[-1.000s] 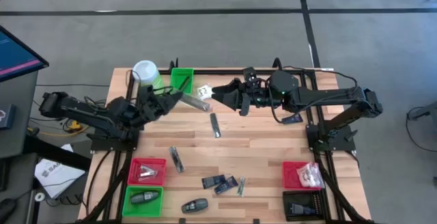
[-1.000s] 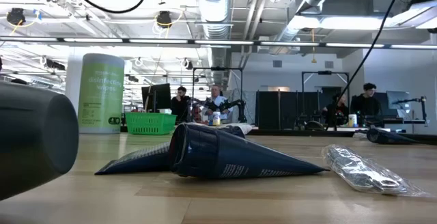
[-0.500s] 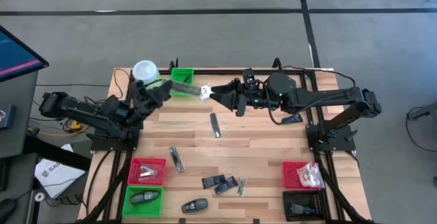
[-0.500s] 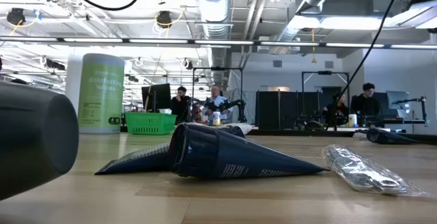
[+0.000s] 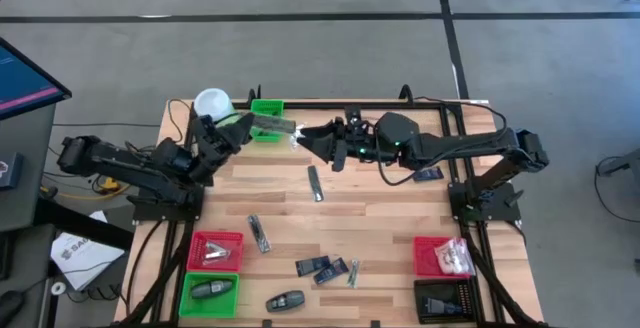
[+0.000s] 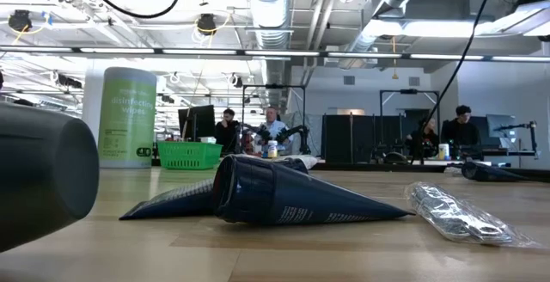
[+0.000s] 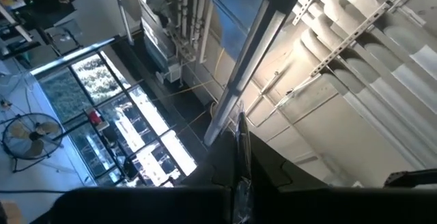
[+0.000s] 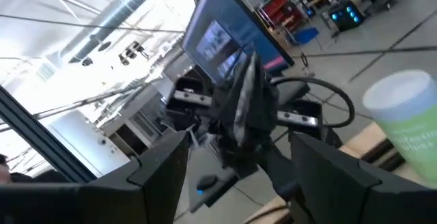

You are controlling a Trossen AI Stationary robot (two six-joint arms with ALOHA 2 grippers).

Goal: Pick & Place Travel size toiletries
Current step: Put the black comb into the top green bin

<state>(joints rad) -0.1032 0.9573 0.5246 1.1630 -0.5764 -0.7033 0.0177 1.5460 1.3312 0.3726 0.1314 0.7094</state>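
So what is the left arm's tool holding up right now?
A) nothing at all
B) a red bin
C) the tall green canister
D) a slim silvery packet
D. In the high view the left tool is shut on a slim silvery packet, lifted above the green bin at the far edge, with the right tool open just beside the packet's other end.

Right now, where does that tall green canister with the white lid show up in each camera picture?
High view: green canister at the table's far left corner, beside the green bin.
Low view: at left, green bin beside it.
Left wrist view: not in it.
Right wrist view: at right edge.
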